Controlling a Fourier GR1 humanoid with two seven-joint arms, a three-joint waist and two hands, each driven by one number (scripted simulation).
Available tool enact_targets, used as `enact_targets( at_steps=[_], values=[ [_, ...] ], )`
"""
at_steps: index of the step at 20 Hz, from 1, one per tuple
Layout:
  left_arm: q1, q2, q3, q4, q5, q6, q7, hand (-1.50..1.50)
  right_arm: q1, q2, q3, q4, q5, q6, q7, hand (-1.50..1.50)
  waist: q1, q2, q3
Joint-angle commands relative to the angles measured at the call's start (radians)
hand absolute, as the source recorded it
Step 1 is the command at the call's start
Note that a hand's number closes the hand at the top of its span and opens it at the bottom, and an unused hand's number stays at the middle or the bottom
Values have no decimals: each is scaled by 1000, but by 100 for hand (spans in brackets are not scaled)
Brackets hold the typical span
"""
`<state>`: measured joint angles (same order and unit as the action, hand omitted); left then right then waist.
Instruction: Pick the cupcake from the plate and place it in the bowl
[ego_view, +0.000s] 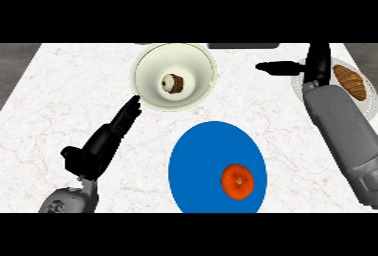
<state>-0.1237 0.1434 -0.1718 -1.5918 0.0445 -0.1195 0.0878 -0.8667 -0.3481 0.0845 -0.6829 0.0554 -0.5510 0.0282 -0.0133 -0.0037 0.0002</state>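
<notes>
the white marbled counter (59, 110) fills the view, with dark floor showing past its left and right edges; on it, toward the near edge and a little right of centre, lies the blue plate (199, 170), carrying an orange (238, 181) on its right half; the cupcake is not on this plate; the right forearm (341, 130), grey, comes in from the lower right and runs up along the right side of the counter; the cream bowl (188, 57) stands near the far edge, left of centre, only a narrow gap from the blue plate; the left forearm (70, 200) enters at the lower left corner, and the left hand (103, 142) stretches up and to the right from it, fingers straight and together, holding nothing, its fingertips just beside the lower left rim of the bowl; whether they touch the rim cannot be told; the right hand (314, 62) lies at the far right, its thumb pointing left over bare counter, fingers extended rather than curled, holding nothing; under and beside it sits a small pale plate (299, 85) with a brown pastry (351, 82) on it, partly hidden by the wrist; the cupcake (173, 83), brown with a pale top, lies inside the bowl, on its bottom, tipped on its side.
</notes>
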Motion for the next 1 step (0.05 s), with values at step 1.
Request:
enact_targets(
  at_steps=[1],
  values=[
    [2, -19, -2, 74, -20, -16, -84, 0, 97, -68, -63, -38, -46, 106, -106, -150, 11, 5, 0]
  ],
)
